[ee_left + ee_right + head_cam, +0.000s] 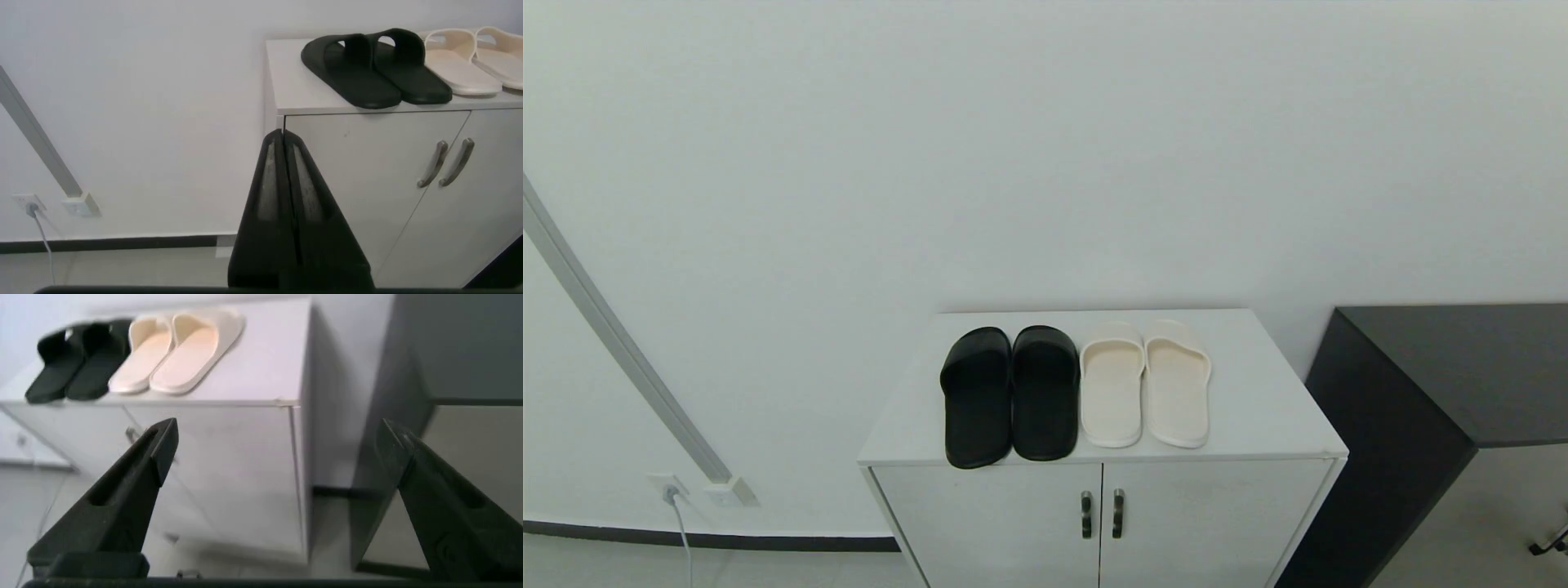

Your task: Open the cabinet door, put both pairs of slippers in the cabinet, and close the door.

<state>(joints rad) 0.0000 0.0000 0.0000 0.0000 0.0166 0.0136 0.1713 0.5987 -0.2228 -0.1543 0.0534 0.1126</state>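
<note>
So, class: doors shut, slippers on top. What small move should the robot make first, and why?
Probably bring the open right gripper to the right door handle: the cabinet is shut, so the black slippers and white slippers on top cannot go in.

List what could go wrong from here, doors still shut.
1. The door handles sit side by side at the seam; a grab may hook both or the wrong one.
2. The black slippers reach the front edge of the cabinet top, one heel seemingly over it; a bump could drop it.
3. The white slippers lie right against the black pair, apparently touching; lifting one pair may drag the other.
</note>
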